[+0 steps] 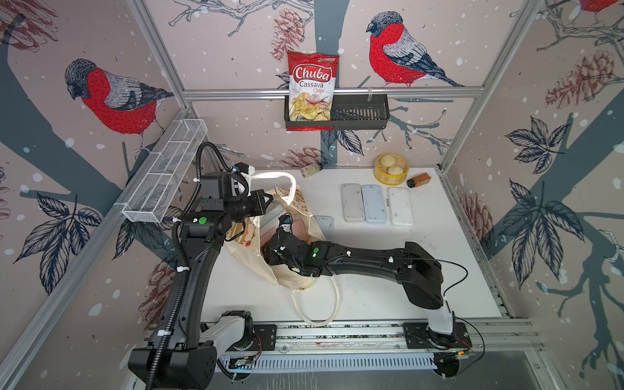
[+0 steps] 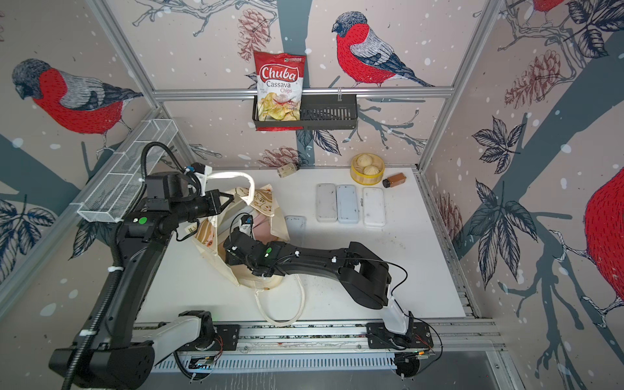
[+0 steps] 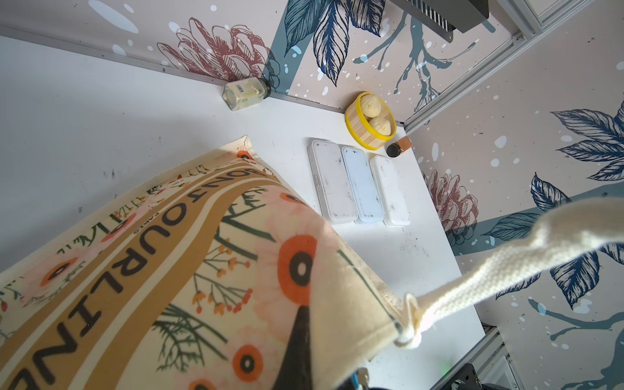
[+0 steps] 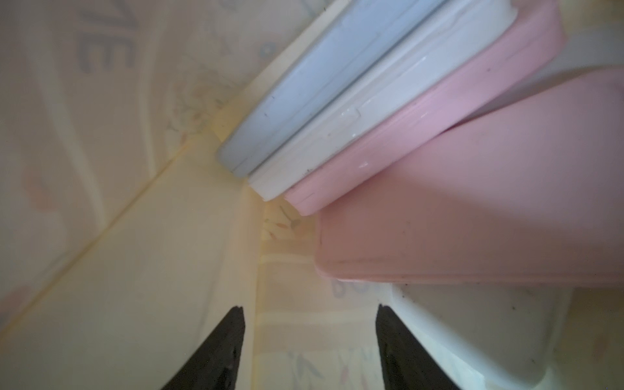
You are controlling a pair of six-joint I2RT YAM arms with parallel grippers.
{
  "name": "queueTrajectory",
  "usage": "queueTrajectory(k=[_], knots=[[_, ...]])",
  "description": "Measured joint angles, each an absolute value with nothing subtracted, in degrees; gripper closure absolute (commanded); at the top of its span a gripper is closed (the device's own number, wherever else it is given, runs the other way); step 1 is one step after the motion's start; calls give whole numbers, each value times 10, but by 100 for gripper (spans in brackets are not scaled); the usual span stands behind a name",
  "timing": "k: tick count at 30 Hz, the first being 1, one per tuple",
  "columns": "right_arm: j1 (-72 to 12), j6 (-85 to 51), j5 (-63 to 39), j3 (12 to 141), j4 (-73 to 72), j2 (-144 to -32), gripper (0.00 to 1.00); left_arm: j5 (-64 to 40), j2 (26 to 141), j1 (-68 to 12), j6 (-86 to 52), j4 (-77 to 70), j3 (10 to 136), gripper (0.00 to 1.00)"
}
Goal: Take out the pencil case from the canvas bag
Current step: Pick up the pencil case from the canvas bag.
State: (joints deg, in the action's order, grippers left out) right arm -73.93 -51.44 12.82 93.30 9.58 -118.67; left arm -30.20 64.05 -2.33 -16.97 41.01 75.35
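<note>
Your left claw (image 1: 269, 200) is clamped shut on the rim of the canvas bag (image 1: 248, 260). It lifts that side so the mouth gapes and the cloth stands clear of what's inside. That's why your right claw (image 4: 310, 324) can sit down in the bag, its two fingers (image 4: 226, 347) spread with nothing between them.

The pink pencil case (image 4: 489, 216) lies just ahead of the right claw, off to one finger's side, close but untouched. Beyond it three more lean on edge like books: a second pink case (image 4: 422, 128), a white case (image 4: 354, 118) and a blue case (image 4: 304, 84), pressed together and propped by the bag's wall. All seem to run crosswise or slantwise to the claw's reach, rounded ends aimed at the bottom seam ahead of the fingertips. I'd judge the nearest pink one easiest to take, gripped across its narrow width.

Another pale case (image 4: 472, 320) sits right beside one fingertip. Four cases (image 1: 374, 204) lie outside the bag on the table (image 1: 371, 304), three well off to the right claw's side and one right beside the bag.
</note>
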Motion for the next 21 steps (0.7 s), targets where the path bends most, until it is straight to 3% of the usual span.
queueTrajectory(k=[21], knots=[[-682, -603, 86, 821, 41, -1174, 33, -319, 637, -23, -182, 410, 752, 100]])
